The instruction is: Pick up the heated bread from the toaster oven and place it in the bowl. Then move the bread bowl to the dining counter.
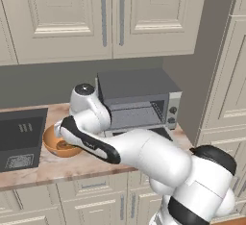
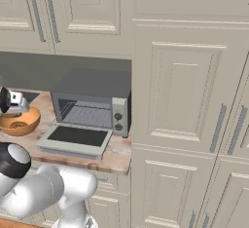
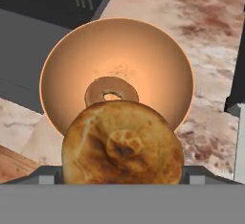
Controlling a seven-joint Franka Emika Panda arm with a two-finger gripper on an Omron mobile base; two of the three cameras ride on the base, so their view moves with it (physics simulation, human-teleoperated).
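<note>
The gripper (image 3: 122, 182) holds the heated bread (image 3: 122, 144) between its fingers, the round golden-brown lump sitting close to the camera in the hand view. Straight beyond it along the gripper's line lies the bowl (image 3: 62, 60), its open mouth facing the hand, with a darker ring-shaped piece (image 3: 111, 90) already resting on its floor. The bread has no clear long axis, so its turn in the fingers should matter little for the drop. In the left base view the bowl (image 1: 50, 144) stands on the marbled counter (image 1: 72, 168) just left of the toaster oven (image 1: 137, 99), beside the dark sink (image 1: 21, 140), and the hand hangs over it. The oven's door (image 2: 73, 139) lies folded down. The coming move likely turns on this: the bread is above the bowl, so letting go should land it inside.
</note>
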